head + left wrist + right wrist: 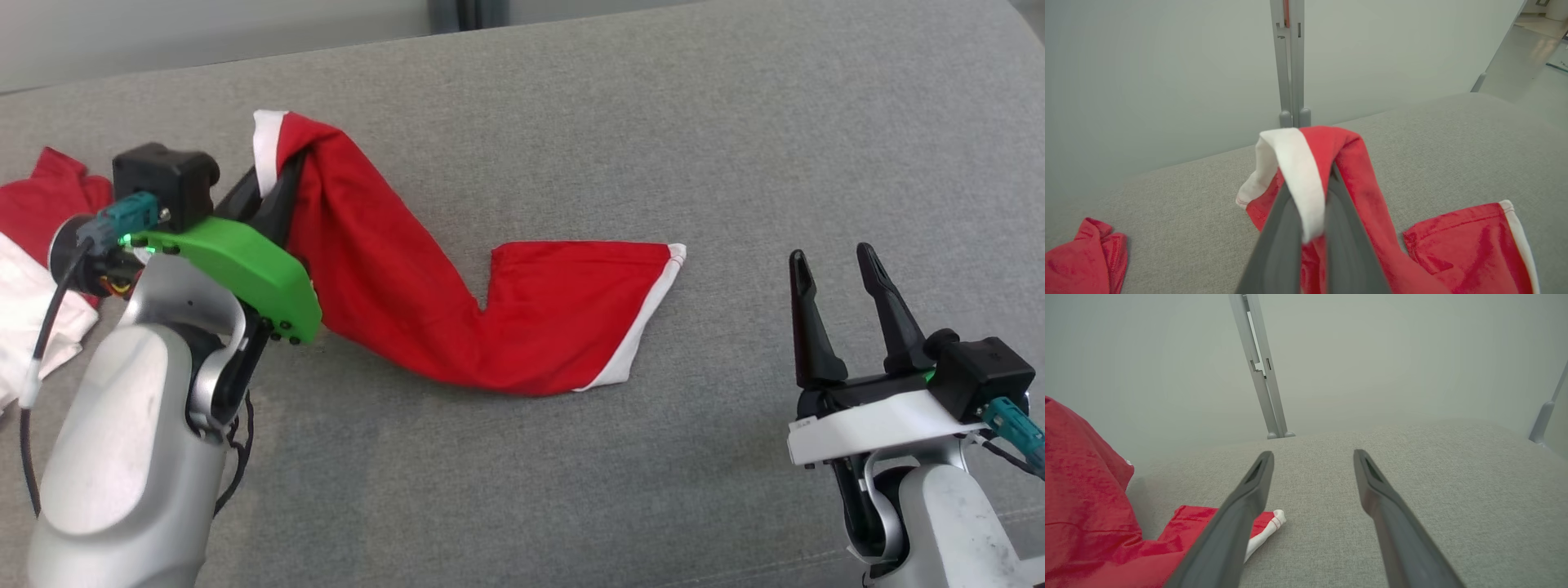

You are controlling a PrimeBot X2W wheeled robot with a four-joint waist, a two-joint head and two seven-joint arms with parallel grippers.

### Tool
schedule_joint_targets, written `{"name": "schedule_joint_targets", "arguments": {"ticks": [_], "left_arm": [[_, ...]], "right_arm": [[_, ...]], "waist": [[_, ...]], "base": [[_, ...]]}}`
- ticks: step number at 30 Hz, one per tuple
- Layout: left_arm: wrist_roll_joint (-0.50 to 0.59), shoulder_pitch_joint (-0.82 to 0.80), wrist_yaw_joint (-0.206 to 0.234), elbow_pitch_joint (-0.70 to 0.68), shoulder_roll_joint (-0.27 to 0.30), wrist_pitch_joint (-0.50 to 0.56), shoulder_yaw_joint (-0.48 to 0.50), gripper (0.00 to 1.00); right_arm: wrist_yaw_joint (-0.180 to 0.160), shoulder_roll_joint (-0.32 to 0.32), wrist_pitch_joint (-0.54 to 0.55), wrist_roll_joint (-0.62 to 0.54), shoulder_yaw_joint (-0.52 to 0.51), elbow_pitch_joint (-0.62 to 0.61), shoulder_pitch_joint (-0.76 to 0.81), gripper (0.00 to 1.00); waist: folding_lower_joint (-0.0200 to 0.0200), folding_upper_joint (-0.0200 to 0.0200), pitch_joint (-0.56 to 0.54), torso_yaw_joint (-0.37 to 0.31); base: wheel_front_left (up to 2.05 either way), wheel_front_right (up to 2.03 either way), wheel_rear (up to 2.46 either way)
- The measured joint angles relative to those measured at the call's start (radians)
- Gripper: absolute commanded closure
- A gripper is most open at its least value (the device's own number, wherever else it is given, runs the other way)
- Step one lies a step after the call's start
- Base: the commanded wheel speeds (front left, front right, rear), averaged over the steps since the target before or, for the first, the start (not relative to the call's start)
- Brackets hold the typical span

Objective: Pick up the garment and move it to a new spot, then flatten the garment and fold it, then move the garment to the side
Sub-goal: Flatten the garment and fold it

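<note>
One end of the garment (408, 278) is clamped in my left claw (273, 173), raised for moving; my right claw (831, 257) stands apart. Next: carry it right.

Right hand (831, 255): dark fingers (808, 327), white wrist plate (882, 425), silver forearm (955, 523)

Red garment (384, 278), shorts-like, white trim. One end is raised off the grey cushion (694, 122), its white band draped over the tips of the left gripper (273, 184), which pinches the cloth. From there it hangs in a twisted slope down to the cushion. The other leg lies flat on the cushion, with a white stripe along its outer edge.
</note>
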Motion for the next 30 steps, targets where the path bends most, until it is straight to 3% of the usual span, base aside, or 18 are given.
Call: {"name": "schedule_joint_targets", "arguments": {"ticks": [10, 11, 12, 18, 23, 30], "left_arm": [[0.001, -0.224, -0.018, 0.418, -0.099, -0.184, -0.089, 1.0], [0.001, -0.231, -0.018, 0.453, -0.109, -0.208, -0.099, 0.58], [0.001, -0.236, -0.018, 0.479, -0.118, -0.236, -0.107, 0.0], [0.04, -0.234, -0.006, 0.535, -0.145, -0.418, -0.139, 0.0], [0.067, -0.116, 0.066, 0.431, -0.142, -0.516, -0.127, 0.0], [0.099, 0.135, 0.182, 0.169, -0.097, -0.533, -0.022, 0.0]], "right_arm": [[0.0, 0.003, -0.03, 0.019, 0.033, 0.05, -0.042, 0.0], [0.0, 0.003, -0.033, 0.02, 0.036, 0.055, -0.044, 0.0], [0.0, 0.003, -0.034, 0.02, 0.038, 0.059, -0.047, 0.0], [0.0, 0.005, -0.042, 0.016, 0.042, 0.065, -0.062, 0.0], [0.0, -0.004, -0.035, 0.001, 0.028, 0.055, -0.057, 0.0], [0.0, -0.021, -0.001, -0.011, 0.018, 0.025, -0.024, 0.0]], "waist": [[0.0, 0.0, 0.078, -0.1], [0.0, 0.0, 0.084, -0.108], [0.0, 0.0, 0.09, -0.114], [0.0, 0.0, 0.093, -0.115], [0.0, 0.0, 0.069, -0.083], [0.0, 0.0, 0.015, -0.014]], "base": [[0.0, 0.0, 0.0], [0.0, 0.0, 0.0], [0.0, 0.0, 0.0], [0.0, 0.0, 0.0], [0.0, 0.0, 0.0], [0.0, 0.0, 0.0]]}}
